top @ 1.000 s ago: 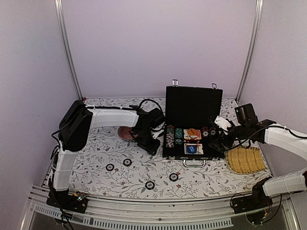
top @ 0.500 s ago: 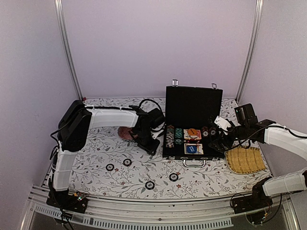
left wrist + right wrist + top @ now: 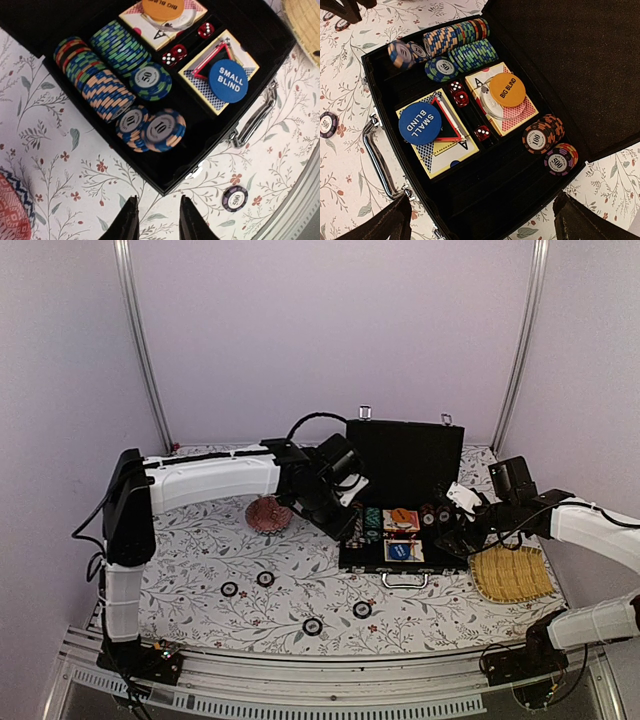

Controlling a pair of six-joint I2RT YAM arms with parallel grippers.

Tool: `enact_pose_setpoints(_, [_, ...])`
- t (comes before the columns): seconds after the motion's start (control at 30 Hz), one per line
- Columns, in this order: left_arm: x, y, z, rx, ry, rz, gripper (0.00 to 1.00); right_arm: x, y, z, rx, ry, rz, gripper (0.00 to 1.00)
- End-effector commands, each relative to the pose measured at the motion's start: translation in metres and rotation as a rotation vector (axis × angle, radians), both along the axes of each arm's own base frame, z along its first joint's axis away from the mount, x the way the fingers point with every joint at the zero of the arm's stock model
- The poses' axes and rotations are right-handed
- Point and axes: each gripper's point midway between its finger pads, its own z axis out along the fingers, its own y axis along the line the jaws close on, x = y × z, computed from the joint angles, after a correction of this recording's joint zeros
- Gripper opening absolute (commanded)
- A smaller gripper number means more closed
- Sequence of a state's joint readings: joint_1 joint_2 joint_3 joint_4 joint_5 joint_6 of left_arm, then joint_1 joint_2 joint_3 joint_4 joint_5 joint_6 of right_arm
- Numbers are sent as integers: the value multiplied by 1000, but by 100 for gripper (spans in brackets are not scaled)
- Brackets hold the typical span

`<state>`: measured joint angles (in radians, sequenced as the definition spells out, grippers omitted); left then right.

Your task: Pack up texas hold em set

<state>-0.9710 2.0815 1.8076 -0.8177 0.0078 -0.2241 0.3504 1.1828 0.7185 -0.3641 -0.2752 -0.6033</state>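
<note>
Briefcase (image 3: 400, 455) lies open, four chips (image 3: 265, 579) loose near it; left gripper (image 3: 156, 210) narrow, empty, right gripper (image 3: 482, 205) wide.

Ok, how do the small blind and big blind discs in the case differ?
The small blind disc is blue, the big blind disc orange. Small blind lies on the blue-backed deck nearer the handle; big blind on the red-backed deck nearer the lid. Both round, lying flat.

The blue disc (image 3: 420, 124), left of centre, reads "SMALL BLIND"; the orange disc (image 3: 507, 89) reads "BIG BLIND". Chip faces read "50" on the green chip (image 3: 441, 67), "100" on the orange-black chip (image 3: 536, 140), "500" on the purple chip (image 3: 558, 161) and "10" on the blue-orange chip (image 3: 162, 129).
</note>
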Motion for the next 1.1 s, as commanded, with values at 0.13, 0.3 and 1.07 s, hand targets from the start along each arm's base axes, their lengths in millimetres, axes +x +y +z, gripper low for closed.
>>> enact_pose_setpoints(0.13, [-1,-31,-24,-31,44,-82,30,4,-6,-2,-3,-13,-18,100])
enact_pose_setpoints(0.3, [-1,-31,-23,-34,35,-84,34,3,-4,-3,2,-7,-10,100])
enact_pose_setpoints(1.07, [-20,75,30,-295,-50,208,51,38,136,-15,-18,156,556,69])
